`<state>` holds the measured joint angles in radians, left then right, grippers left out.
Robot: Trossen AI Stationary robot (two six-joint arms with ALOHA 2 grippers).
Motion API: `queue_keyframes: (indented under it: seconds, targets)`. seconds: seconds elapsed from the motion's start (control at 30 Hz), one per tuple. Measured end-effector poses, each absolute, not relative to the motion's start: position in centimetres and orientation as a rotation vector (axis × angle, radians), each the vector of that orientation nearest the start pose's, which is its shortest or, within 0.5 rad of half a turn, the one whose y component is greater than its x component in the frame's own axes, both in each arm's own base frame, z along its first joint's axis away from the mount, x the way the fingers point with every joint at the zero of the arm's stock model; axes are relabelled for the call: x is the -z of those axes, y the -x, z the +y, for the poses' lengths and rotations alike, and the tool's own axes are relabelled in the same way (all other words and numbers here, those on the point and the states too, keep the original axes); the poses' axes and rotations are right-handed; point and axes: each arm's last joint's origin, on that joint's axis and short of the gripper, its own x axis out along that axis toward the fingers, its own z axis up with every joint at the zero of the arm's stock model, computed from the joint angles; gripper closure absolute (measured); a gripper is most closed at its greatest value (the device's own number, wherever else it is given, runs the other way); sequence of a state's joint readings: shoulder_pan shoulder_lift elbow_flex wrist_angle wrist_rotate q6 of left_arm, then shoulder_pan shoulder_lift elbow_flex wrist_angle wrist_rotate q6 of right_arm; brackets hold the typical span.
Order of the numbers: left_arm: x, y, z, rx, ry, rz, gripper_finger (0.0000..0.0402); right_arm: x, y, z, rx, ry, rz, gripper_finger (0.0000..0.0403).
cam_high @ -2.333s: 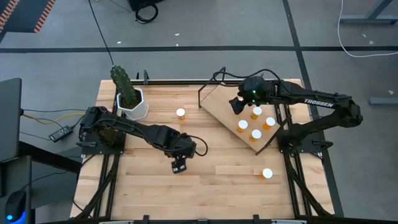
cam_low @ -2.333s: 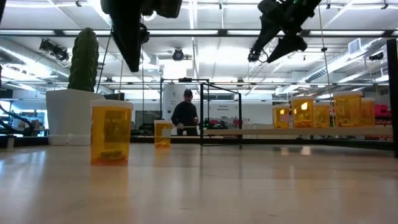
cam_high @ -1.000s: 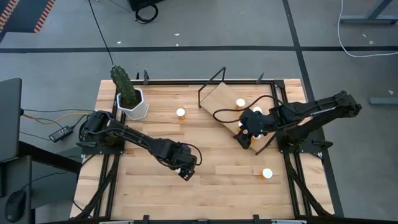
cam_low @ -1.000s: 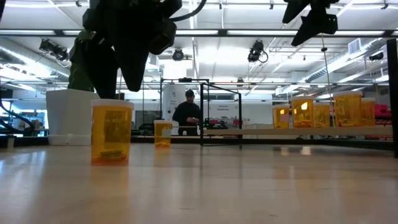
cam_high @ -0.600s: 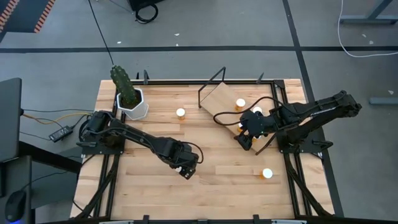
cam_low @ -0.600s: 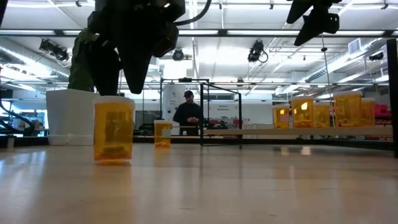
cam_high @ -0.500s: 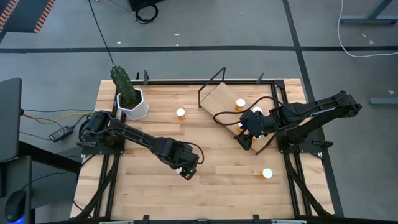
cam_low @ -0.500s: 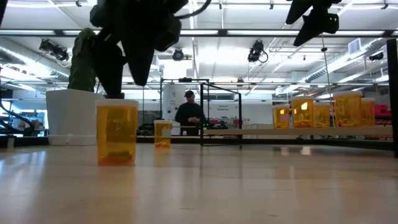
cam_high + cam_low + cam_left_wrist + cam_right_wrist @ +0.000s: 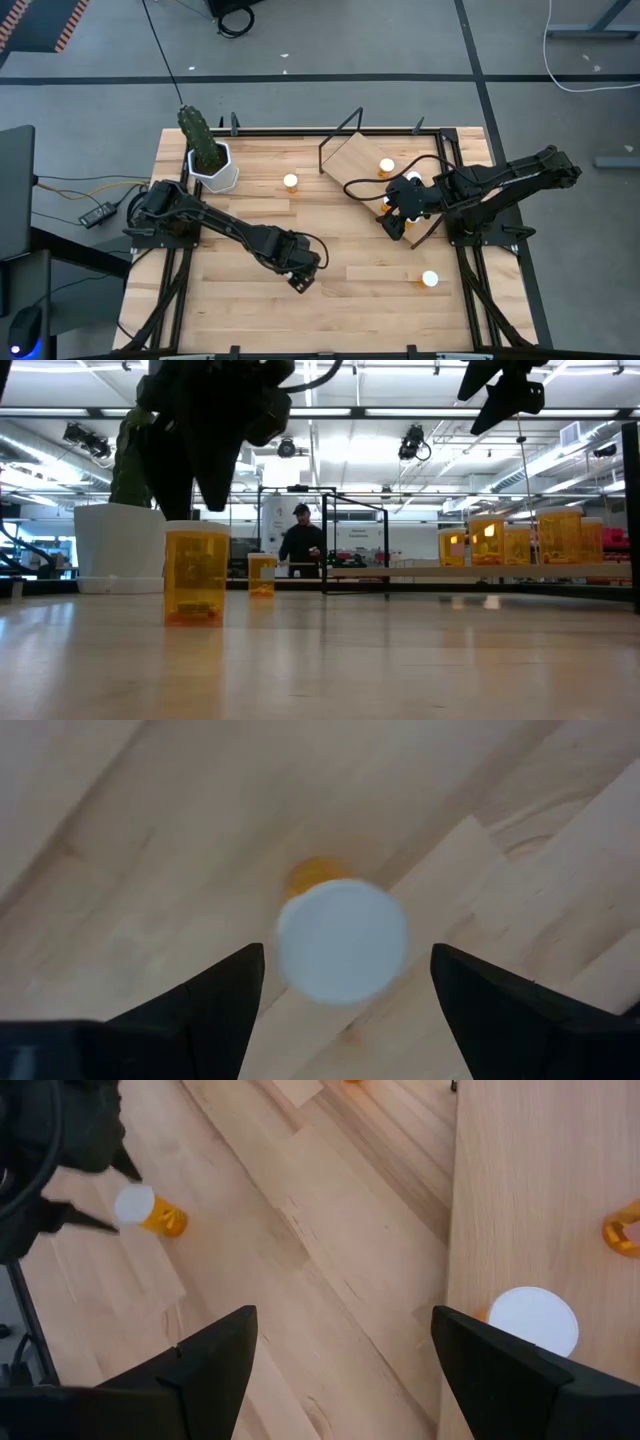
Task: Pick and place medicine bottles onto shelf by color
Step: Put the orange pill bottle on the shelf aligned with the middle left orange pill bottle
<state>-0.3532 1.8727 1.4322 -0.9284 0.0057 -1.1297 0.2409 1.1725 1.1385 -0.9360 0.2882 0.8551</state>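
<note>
A small amber bottle with a white cap [image 9: 342,940] stands upright on the table, seen also in the low view as the nearest bottle [image 9: 196,575]. My left gripper [image 9: 300,282] hangs over it, open, one finger on either side of the cap. My right gripper [image 9: 392,222] is open above the near end of the tilted wooden shelf [image 9: 350,160], beside a white-capped bottle [image 9: 532,1320]. Four more bottles [image 9: 386,166] [image 9: 411,178] stand on the shelf. Loose bottles stand on the table at the far middle [image 9: 290,182] and near right [image 9: 430,279]. My left gripper [image 9: 345,952] comes from above, pointing down, with its open fingers straddling the bottle's white cap [image 9: 330,955]. I cannot tell whether a finger touches the bottle. The bottle stands upright on the table.
A cactus in a white pot [image 9: 212,165] stands at the far left corner. The shelf's black wire frame [image 9: 335,135] rises at its far end. Bare slatted tabletop [image 9: 360,270] lies between the two grippers. A person [image 9: 300,545] stands far off in the room.
My left gripper has crept toward the table's near edge. The bottle under it has slid a little toward the table's right, staying upright. My right gripper, earlier over the shelf's far part, came to the shelf's near end and has held still for the last second.
</note>
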Motion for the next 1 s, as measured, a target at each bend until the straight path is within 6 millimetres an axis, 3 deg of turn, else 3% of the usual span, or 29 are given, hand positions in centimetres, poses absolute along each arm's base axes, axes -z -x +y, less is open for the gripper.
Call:
queue_keyframes:
  seconds: [0.33,0.7,1.0]
  targets:
    - [-19.0,-34.7,-14.0,-0.469,0.683,1.369,0.0108,-31.9,-21.4,4.4,0.440,-0.553,0.840,0.0095]
    - [-19.1,-35.1,-13.5,-0.478,0.672,1.340,0.0086,-31.9,-21.4,4.4,0.441,-0.556,0.840,0.0095]
    - [-19.2,-35.7,-13.2,-0.439,0.674,1.296,0.0102,-31.9,-21.4,4.4,0.441,-0.556,0.840,0.0095]
